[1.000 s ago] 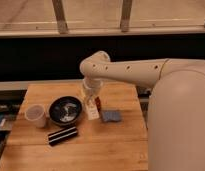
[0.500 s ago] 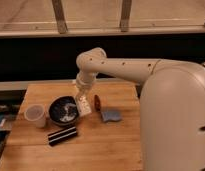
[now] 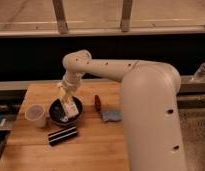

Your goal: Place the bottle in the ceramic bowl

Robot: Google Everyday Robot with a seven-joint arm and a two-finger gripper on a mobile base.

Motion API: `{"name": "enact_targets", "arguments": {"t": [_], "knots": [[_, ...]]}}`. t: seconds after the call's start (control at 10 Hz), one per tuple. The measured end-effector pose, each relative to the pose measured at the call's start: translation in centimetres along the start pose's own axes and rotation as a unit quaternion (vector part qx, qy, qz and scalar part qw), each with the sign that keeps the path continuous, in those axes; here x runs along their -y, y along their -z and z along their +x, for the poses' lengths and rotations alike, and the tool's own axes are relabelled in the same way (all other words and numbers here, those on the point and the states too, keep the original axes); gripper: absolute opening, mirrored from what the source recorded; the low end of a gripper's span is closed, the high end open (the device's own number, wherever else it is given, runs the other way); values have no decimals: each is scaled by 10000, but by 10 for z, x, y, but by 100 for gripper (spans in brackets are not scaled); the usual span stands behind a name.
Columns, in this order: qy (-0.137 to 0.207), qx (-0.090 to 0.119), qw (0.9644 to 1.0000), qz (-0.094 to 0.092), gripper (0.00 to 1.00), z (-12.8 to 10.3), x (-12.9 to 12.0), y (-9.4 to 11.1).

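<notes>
wooden table (image 3: 91, 150): gripper (image 3: 66, 96) above ceramic bowl (image 3: 57, 116), bottle (image 3: 70, 107); cup (image 3: 36, 115) beside.

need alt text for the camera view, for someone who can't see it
A white robot arm's gripper holds a cream bottle over a dark ceramic bowl on a wooden table. A white cup stands left of the bowl, a black striped bar lies in front, and a small red item and blue object lie to the right.

On the wooden table (image 3: 96, 150) I count one bottle (image 3: 70, 106), one ceramic bowl (image 3: 56, 116), one white cup (image 3: 36, 115) and one black striped bar (image 3: 63, 135). One small red item (image 3: 97, 102) and one blue-grey cloth (image 3: 112, 116) sit at the bowl's three o'clock. One gripper (image 3: 66, 96) hangs at the bowl's twelve o'clock.
</notes>
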Motion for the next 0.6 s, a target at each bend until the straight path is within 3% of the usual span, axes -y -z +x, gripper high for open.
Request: {"name": "enact_targets", "arguments": {"t": [0.3,0.4,0.6], "knots": [[365,-4,9984,-422,7,-11,-5,-19],[403,1,9981,-463,12,-12,-6,-21],[414,4,9980,-472,35,-13,-7,-21]]}}
